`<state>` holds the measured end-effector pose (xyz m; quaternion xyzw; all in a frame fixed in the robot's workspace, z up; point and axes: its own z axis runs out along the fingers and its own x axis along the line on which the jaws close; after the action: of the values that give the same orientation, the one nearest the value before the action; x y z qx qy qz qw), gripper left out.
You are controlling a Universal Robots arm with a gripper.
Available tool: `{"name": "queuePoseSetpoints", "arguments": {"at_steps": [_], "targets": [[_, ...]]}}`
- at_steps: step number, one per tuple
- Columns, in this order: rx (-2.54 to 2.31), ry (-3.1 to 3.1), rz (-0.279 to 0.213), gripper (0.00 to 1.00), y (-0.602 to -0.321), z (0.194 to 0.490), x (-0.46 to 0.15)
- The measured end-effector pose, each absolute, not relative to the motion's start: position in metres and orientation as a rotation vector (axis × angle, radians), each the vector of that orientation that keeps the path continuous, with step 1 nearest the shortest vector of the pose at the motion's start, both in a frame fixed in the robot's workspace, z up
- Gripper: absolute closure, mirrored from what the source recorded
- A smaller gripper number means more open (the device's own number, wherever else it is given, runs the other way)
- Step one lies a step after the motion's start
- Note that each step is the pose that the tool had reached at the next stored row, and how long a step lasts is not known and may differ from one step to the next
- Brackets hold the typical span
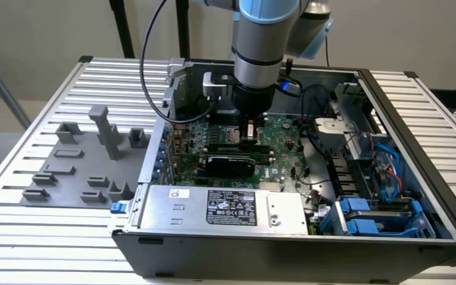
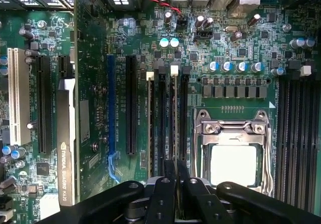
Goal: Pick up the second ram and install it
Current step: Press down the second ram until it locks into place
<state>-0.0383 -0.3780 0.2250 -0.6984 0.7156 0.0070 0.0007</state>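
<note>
Black 2-finger gripper (image 2: 175, 184) is pinching the thin green second ram (image 2: 174, 113) edge-on, which stands in one of the black memory slots (image 2: 163, 123) beside the CPU socket (image 2: 233, 153). Judgement: keep stick vertical, press evenly.

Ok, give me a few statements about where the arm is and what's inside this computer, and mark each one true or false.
1. The computer case lies open, and the arm reaches into it. True.
2. The pincer hangs over the gray holder blocks. False: it is over the memory slots on the motherboard; the blocks stand outside the case.
3. A cooler covers the CPU socket. False: the socket is uncovered, its metal frame showing.
4. A graphics card stands on the motherboard. True.
</note>
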Motion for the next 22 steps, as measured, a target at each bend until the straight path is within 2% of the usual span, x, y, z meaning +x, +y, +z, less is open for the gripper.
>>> {"name": "queuePoseSetpoints", "arguments": {"at_steps": [2, 3, 18, 19, 22], "targets": [[-2.193, 2.247, 0.022, 1.00, -0.378, 0.225, -0.038], [-2.193, 2.247, 0.022, 0.00, -0.378, 0.225, -0.038], [-2.193, 2.247, 0.022, 0.00, -0.378, 0.240, -0.042], [-2.193, 2.247, 0.022, 1.00, -0.378, 0.241, -0.042], [-2.193, 2.247, 0.022, 1.00, -0.378, 0.242, -0.043]]}}
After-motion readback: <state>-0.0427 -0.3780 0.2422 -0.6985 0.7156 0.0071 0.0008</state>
